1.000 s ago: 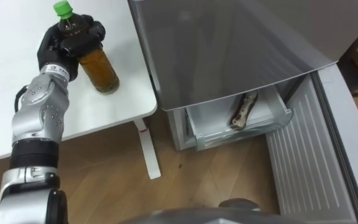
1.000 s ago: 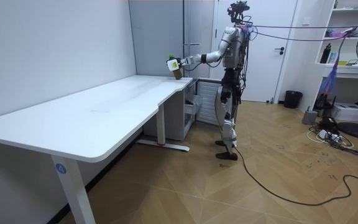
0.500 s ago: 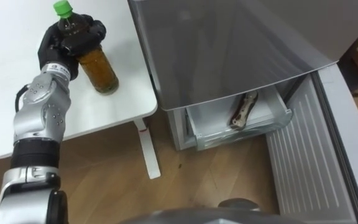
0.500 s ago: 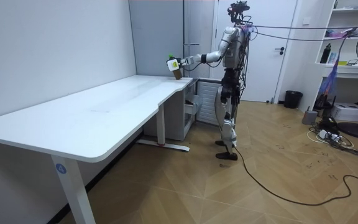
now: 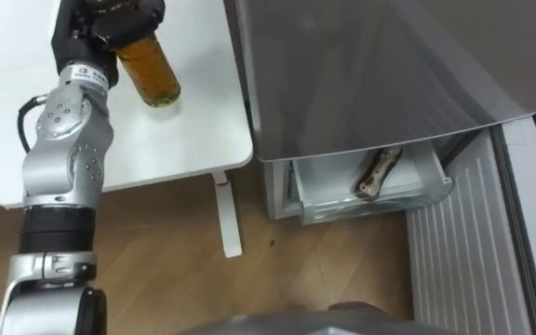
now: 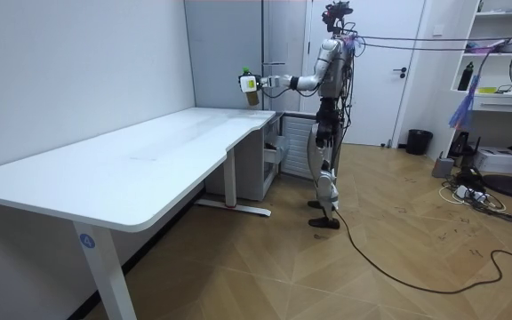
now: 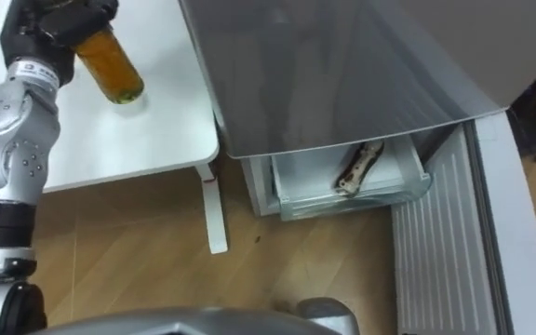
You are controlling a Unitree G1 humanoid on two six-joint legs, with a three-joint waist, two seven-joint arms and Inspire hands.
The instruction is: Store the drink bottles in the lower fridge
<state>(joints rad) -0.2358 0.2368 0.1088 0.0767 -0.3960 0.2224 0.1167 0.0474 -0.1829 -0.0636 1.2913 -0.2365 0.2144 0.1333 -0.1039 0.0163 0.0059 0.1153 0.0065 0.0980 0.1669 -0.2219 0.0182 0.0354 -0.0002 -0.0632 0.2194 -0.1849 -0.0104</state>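
Fingers of my black left hand (image 5: pixel 100 20) clamp the clear plastic bottle of amber tea (image 5: pixel 152 74) above the white desk (image 5: pixel 189 130). Beside it, the grey fridge's (image 5: pixel 370 65) open lower drawer (image 5: pixel 324 194) holds a dark bottle (image 5: pixel 378 173).

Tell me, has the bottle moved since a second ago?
Yes. In the room view the left hand has lifted the bottle upward: it now hangs higher above the white desk's far end than before.
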